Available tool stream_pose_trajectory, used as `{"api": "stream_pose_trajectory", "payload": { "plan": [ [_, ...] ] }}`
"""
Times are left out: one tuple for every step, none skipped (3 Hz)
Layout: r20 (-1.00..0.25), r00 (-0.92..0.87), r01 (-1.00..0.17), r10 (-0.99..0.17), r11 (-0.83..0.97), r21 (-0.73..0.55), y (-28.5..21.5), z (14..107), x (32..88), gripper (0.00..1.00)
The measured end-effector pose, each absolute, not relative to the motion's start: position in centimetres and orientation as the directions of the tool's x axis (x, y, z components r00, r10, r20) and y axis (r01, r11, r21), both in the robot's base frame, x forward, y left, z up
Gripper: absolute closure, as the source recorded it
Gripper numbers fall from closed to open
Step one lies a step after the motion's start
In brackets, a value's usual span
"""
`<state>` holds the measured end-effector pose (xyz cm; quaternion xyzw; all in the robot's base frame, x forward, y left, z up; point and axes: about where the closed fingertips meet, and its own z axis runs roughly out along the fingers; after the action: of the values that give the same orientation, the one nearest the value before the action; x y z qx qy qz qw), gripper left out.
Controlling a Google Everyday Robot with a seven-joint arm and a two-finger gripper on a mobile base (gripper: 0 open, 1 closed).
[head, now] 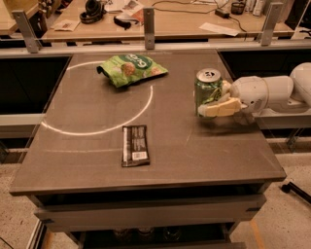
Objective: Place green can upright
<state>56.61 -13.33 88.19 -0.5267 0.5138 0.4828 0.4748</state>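
A dark grey desk (97,165) is filling most of the view, with a white ring (147,103) drawn across its left half. A crinkled green snack bag (131,69) is lying flat on the ring's far edge, and a dark wrapped bar (135,151) is lying just outside the ring's near edge, well apart from the bag. Behind the desk, a wooden bench (184,26) is carrying headphones (92,9), loose papers and cables, and upright metal posts (149,26) are standing along a rail between bench and desk. A pale speckled floor (286,223) is showing at the lower right.

The white arm (272,91) is reaching in from the right edge, and its claw (214,100) is sitting over the right side of the desk. Its cream fingers (221,108) are pinching the green can (207,90): one is pressing across the can's lower front, while the other is lying against the side facing the arm (mostly hidden by the can).

The green can is standing upright between the fingers, silver top and pull tab facing up, near the desk's right edge and well apart from bag and bar. Whether its base is touching the desk cannot be told.
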Motion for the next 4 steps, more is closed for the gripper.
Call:
{"api": "stream_pose_trajectory", "payload": {
  "plan": [
    [-0.999,0.014,-1.000,-0.045,-0.011,-0.013,-13.8,86.3,55.6,1.00],
    [-0.999,0.021,-1.000,-0.046,-0.021,-0.021,-13.9,85.7,55.4,1.00],
    [-0.998,0.019,-0.999,-0.052,-0.033,-0.018,-13.9,85.2,55.1,0.82],
    [-0.998,0.015,-0.999,-0.053,-0.040,-0.013,-13.9,84.9,55.0,0.59]
  ]
}}
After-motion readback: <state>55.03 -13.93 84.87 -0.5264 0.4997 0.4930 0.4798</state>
